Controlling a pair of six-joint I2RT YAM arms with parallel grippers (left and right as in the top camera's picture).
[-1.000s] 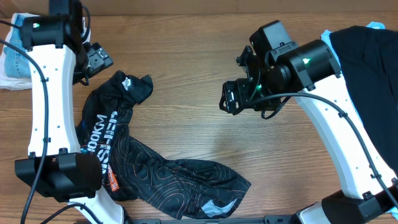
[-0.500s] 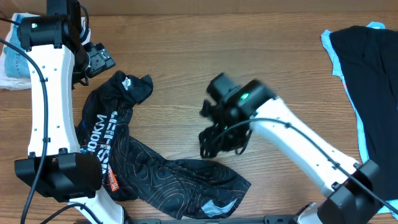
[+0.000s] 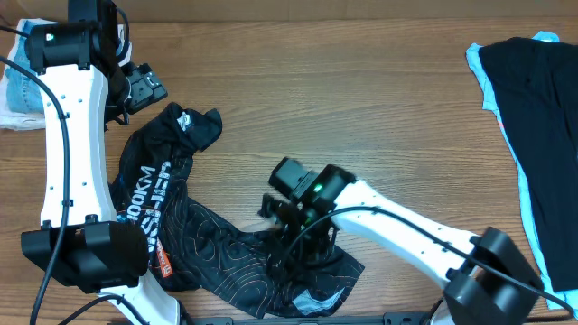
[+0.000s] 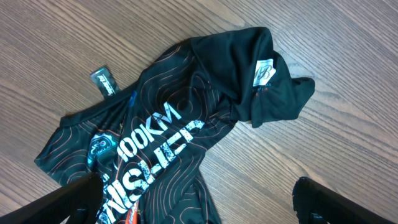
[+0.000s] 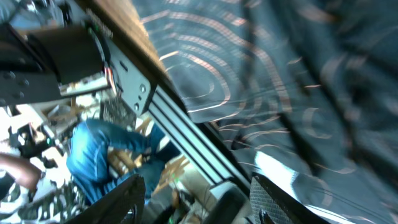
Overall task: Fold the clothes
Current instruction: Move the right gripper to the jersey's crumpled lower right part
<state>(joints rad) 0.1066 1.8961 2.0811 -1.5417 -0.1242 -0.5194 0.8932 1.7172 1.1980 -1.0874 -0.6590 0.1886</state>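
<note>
The black sports shirt with thin orange lines and white lettering lies crumpled on the wooden table, running from the upper left to the front edge. My left gripper hangs above the shirt's upper end, open and empty. In the left wrist view its fingers stand wide apart over the shirt. My right gripper is low over the shirt's lower right end near the table's front edge. In the blurred right wrist view its fingers are apart with nothing between them, next to the shirt fabric.
Light-blue jeans lie at the far left edge. A black garment over a light-blue one lies at the right. A metal rail runs along the table's front edge. A person in blue is beyond that edge.
My right arm has swung from the upper right down and left to the shirt's lower end. The left arm and the shirt have not moved.
</note>
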